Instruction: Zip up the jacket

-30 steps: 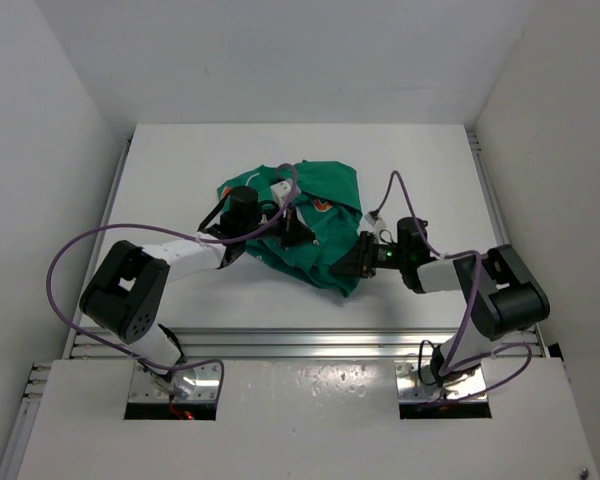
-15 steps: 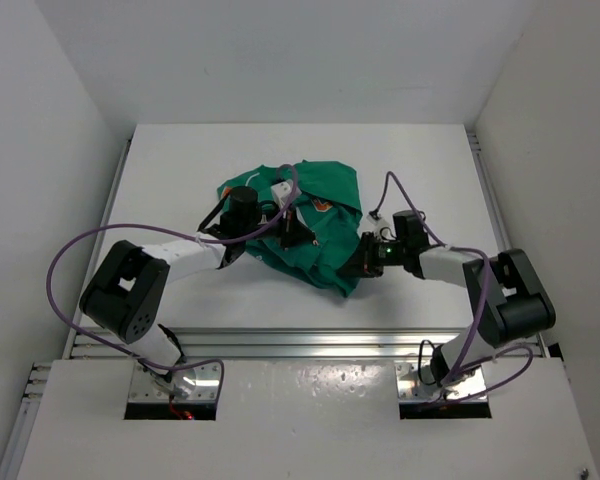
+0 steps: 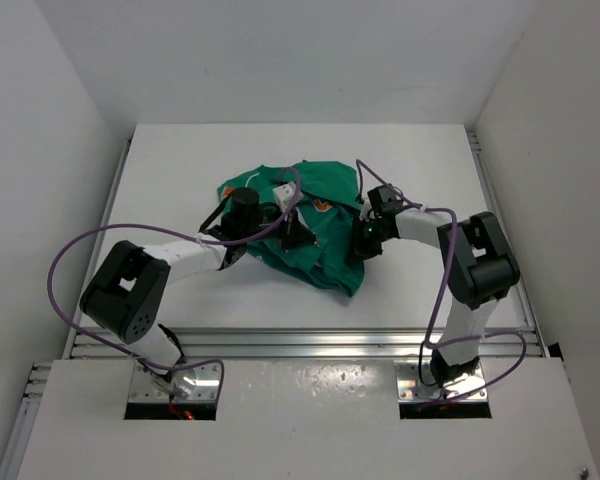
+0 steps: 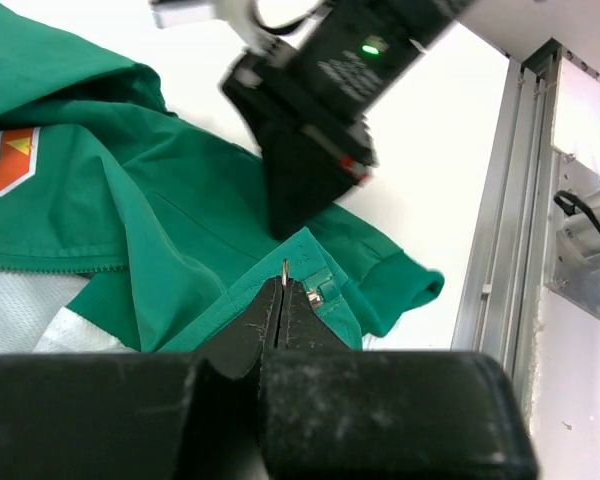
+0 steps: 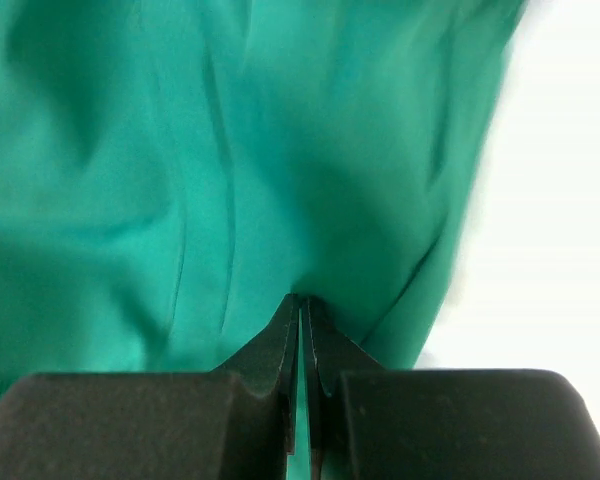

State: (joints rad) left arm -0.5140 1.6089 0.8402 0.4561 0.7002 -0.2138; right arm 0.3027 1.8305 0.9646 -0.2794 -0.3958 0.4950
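The green jacket [image 3: 315, 210] lies crumpled at the middle of the white table, its orange-and-white logo [image 4: 5, 165] up. My left gripper [image 3: 298, 232] is held up above the jacket's middle. In the left wrist view it [image 4: 283, 285] is shut on a thin metal zipper pull [image 4: 284, 267] at a green hem edge, beside a small metal zipper piece [image 4: 327, 293]. My right gripper [image 3: 360, 246] is at the jacket's right side. In its own view it [image 5: 302, 300] is shut on a fold of the jacket's fabric [image 5: 230, 150]. The right gripper's black body [image 4: 315, 110] stands just beyond the left fingertips.
An aluminium rail [image 3: 310, 340] runs along the table's near edge and also shows at the right of the left wrist view [image 4: 500, 200]. White walls close in the left, right and back. Purple cables [image 3: 90, 245] loop off both arms.
My right arm has swung in from the right, up along the jacket's right side, and its jaws have closed on the fabric. The left gripper has stayed put, shut.
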